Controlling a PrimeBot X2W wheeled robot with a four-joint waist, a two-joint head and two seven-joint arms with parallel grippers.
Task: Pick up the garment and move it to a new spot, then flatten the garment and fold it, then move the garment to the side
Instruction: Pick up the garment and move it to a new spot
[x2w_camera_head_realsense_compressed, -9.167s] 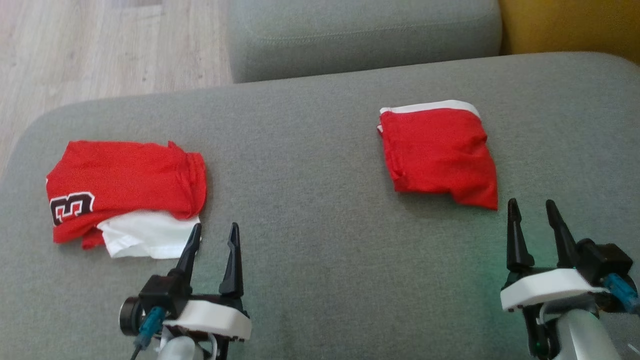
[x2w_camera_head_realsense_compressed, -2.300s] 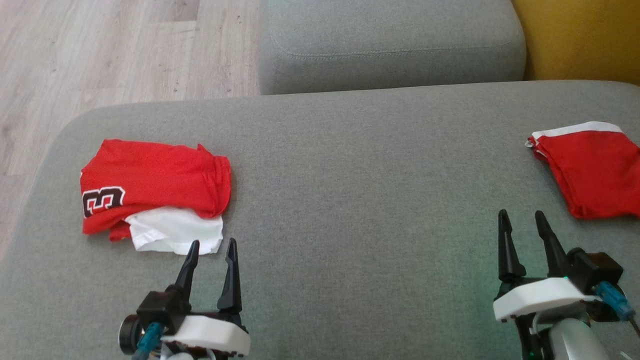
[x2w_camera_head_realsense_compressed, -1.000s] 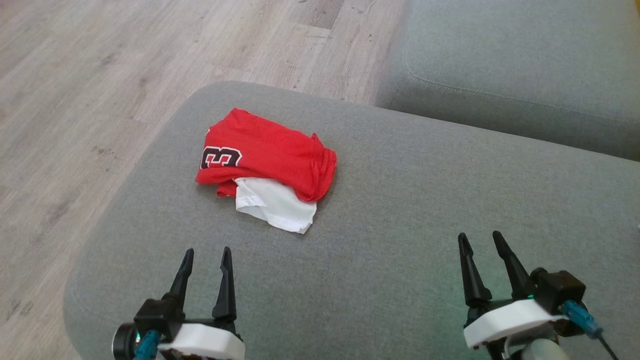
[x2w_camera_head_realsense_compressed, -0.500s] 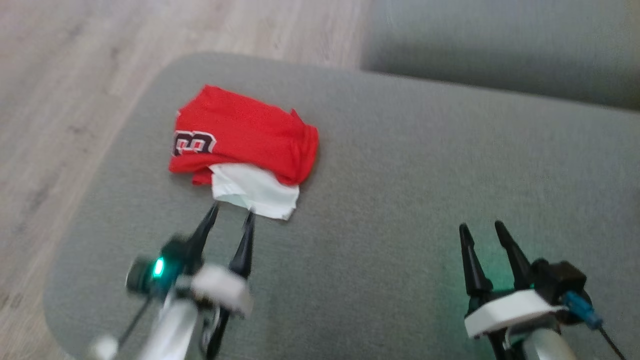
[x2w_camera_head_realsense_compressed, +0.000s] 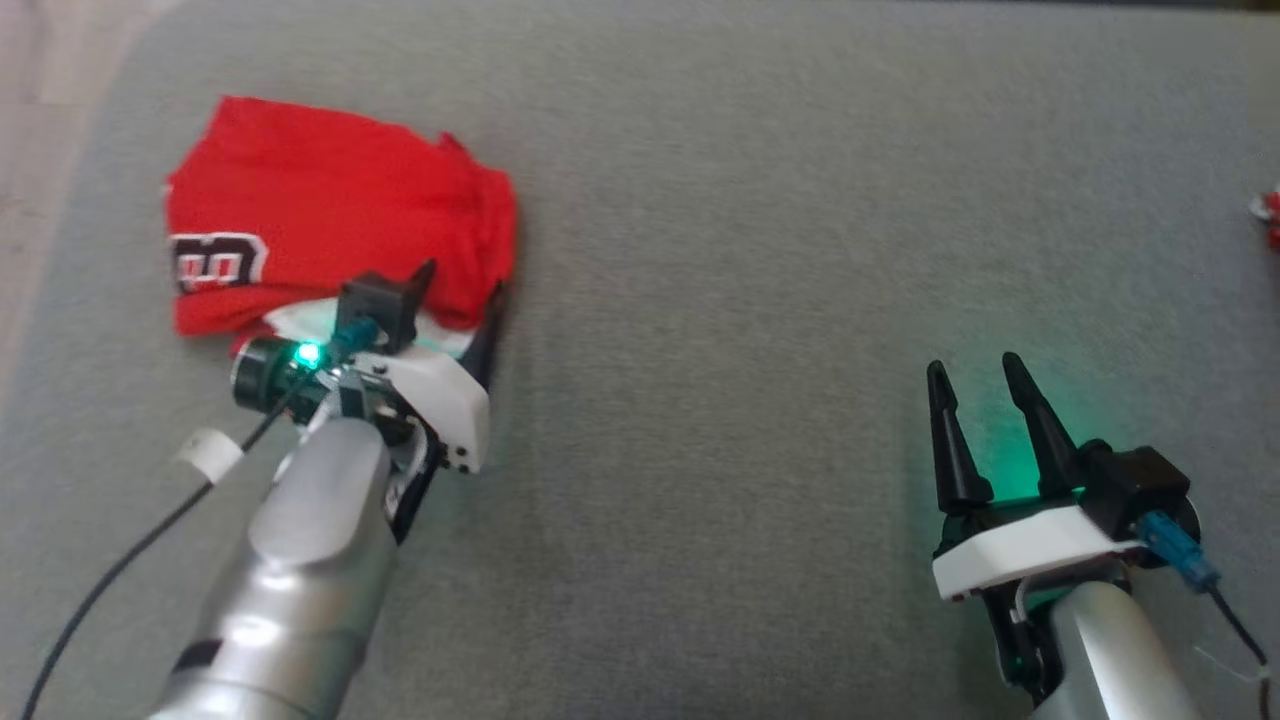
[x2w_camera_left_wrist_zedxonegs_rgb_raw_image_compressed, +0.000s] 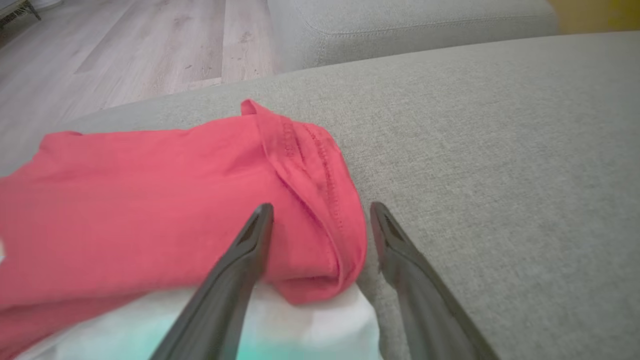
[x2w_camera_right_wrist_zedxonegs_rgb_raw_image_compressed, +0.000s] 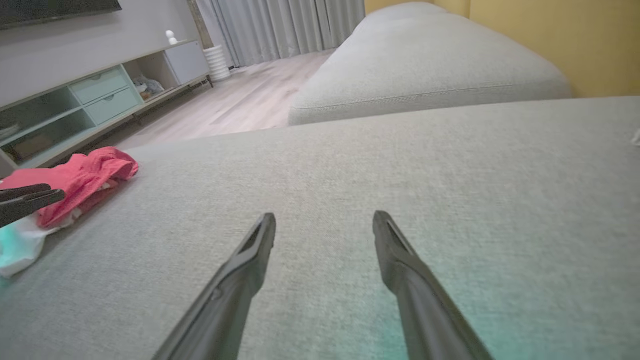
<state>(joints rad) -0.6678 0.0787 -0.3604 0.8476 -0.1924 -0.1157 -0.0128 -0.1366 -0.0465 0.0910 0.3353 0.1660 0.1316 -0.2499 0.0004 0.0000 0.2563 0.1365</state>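
The garment (x2w_camera_head_realsense_compressed: 330, 190) is a crumpled red jersey with a dark number and a white part underneath. It lies at the far left of the grey sofa seat (x2w_camera_head_realsense_compressed: 750, 250). My left gripper (x2w_camera_head_realsense_compressed: 462, 282) is open at the garment's near right corner. In the left wrist view its fingers (x2w_camera_left_wrist_zedxonegs_rgb_raw_image_compressed: 235, 280) straddle the red hemmed fold (x2w_camera_left_wrist_zedxonegs_rgb_raw_image_compressed: 310, 200), with the white layer (x2w_camera_left_wrist_zedxonegs_rgb_raw_image_compressed: 310, 325) beneath them. My right gripper (x2w_camera_head_realsense_compressed: 975, 365) stands open over bare seat at the lower right, and nothing lies between its fingertips (x2w_camera_right_wrist_zedxonegs_rgb_raw_image_compressed: 324, 216). The right wrist view shows the garment (x2w_camera_right_wrist_zedxonegs_rgb_raw_image_compressed: 85, 177) far to its left.
A sliver of a second red cloth (x2w_camera_head_realsense_compressed: 1268, 215) shows at the seat's right edge. Wooden floor (x2w_camera_head_realsense_compressed: 40, 60) lies past the seat's left edge. Another grey cushion (x2w_camera_right_wrist_zedxonegs_rgb_raw_image_compressed: 425, 65) and a yellow wall (x2w_camera_right_wrist_zedxonegs_rgb_raw_image_compressed: 550, 35) lie beyond, with a low cabinet (x2w_camera_right_wrist_zedxonegs_rgb_raw_image_compressed: 75, 100) across the floor.
The head camera has turned and dipped. My left arm has reached forward, and its open fingers now sit around the garment's near right corner. The right gripper has also moved and is lower.
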